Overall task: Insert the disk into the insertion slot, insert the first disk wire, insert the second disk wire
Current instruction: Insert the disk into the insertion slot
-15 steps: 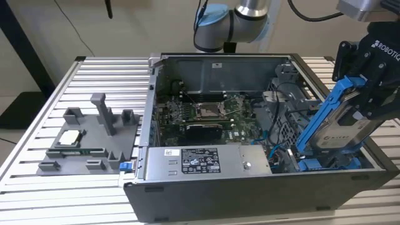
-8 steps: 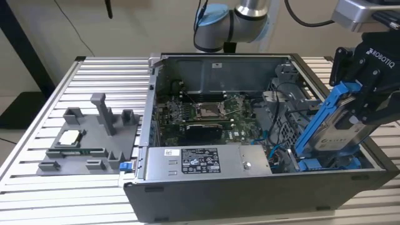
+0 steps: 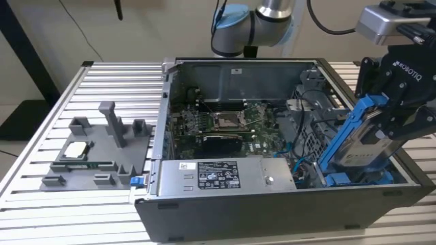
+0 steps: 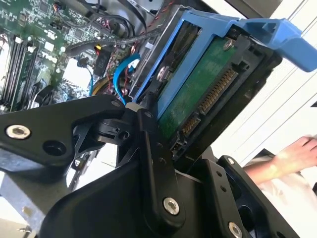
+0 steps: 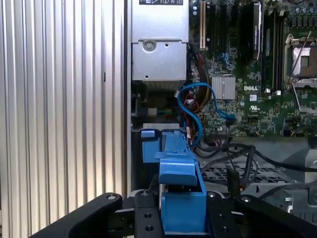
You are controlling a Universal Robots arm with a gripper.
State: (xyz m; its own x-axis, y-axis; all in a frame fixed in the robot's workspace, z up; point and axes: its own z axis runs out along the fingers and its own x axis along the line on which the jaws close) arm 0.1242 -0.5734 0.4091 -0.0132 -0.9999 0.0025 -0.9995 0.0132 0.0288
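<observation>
At the exterior view's right end of the case (image 3: 272, 214), the disk (image 3: 371, 138) hangs steeply tilted. Its lower edge is down by the blue fittings of the slot (image 3: 358, 179), and I can't tell whether the two are touching. My main worry is that angle: leaning like this, the blue carrier could catch on the bay's edge and jam, or twist in the grip if pressed down. The blue cable (image 5: 198, 104) loops just beside the bay, and I judge it could get pinched under the disk. In the second wrist view a person's arm (image 4: 294, 153) shows just past the held disk, over the desk (image 3: 102, 76), near enough that I count it a hazard. The hand (image 3: 398, 120) is closed on the disk, its fingers clamped narrow across the flat faces near the upper end. In the first wrist view the carrier sits squarely between them.
</observation>
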